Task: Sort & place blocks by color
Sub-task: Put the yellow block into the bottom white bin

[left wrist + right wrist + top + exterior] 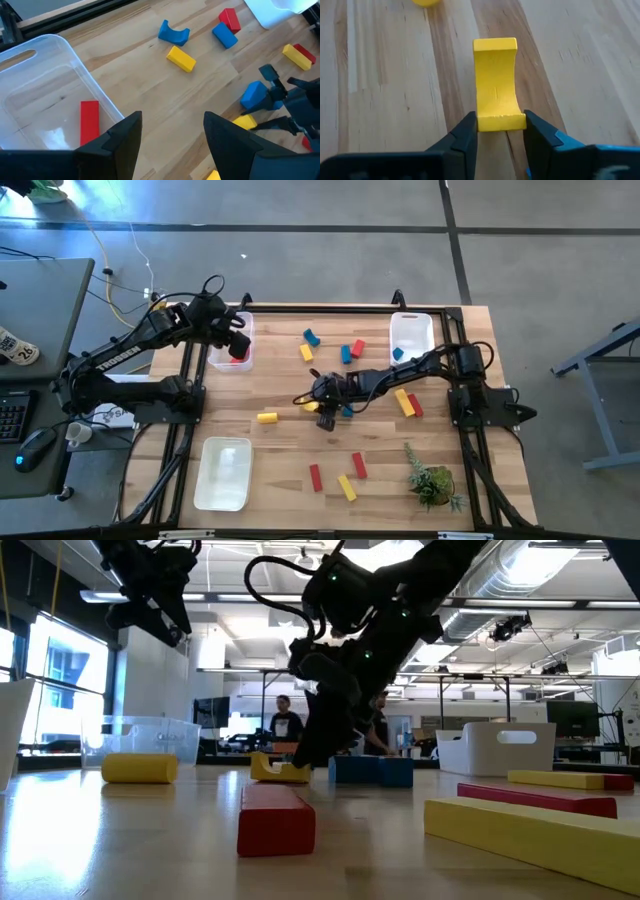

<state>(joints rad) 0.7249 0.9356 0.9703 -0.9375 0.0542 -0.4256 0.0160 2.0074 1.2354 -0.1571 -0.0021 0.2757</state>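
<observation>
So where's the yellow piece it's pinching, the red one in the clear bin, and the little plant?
yellow arched block point(495, 82): right wrist view, middle of its top face.
red block point(89, 121): left wrist view, centre of the bar.
green plant point(433, 479): high view, its leaves.

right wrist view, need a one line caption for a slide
Right gripper closed on the near end of a yellow arch-shaped block lying on the wooden table.

We see the right arm stretched low toward mid-table, its gripper point(501, 131) down at the surface with fingers point(466, 134) pressed on a yellow block point(496, 82), while the left gripper point(170, 135) hangs raised with fingers spread apart.
</observation>
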